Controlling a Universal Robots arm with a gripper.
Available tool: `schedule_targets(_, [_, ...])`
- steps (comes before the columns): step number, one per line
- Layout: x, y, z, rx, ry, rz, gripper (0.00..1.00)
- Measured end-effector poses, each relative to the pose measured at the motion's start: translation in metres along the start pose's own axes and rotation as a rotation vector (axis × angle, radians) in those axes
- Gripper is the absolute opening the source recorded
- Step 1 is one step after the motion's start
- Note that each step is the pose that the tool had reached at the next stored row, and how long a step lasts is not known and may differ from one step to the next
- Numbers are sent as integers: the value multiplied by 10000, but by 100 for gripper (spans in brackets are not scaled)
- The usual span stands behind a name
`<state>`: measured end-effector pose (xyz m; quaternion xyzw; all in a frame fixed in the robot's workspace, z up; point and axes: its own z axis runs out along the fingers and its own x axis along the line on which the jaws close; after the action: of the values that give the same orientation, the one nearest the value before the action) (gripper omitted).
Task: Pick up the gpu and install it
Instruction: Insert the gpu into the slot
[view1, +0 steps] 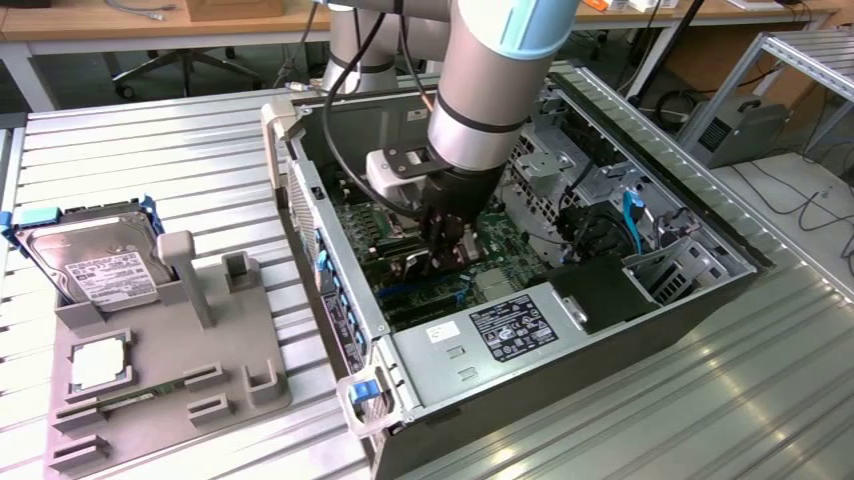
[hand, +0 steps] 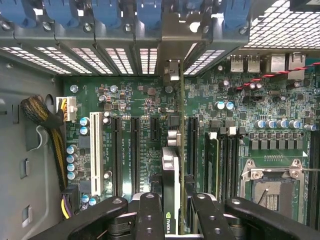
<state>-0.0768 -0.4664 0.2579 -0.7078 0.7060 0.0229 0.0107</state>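
gpu (hand: 171, 175): black face, silvery metal edge, small green logo
gripper (hand: 175, 198): black
arm (view1: 501, 80): silver-grey, pale blue band
motherboard (hand: 145, 100): green, long black slots, one white slot
retention clips (hand: 105, 10): blue
cable bundle (hand: 37, 112): black and yellow braid
power supply (view1: 454, 350): grey metal, black label with white print
hard drive (view1: 87, 265): silver, white label, blue rails
holder (view1: 227, 340): plain grey
table (view1: 134, 150): silvery, ribbed in parallel stripes

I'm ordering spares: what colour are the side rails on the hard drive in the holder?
Blue rails on the hard drive, clearest in the exterior view.
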Motion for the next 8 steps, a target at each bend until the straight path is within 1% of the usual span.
schedule_targets(8, [1, 5, 20, 0, 0, -1, 27])
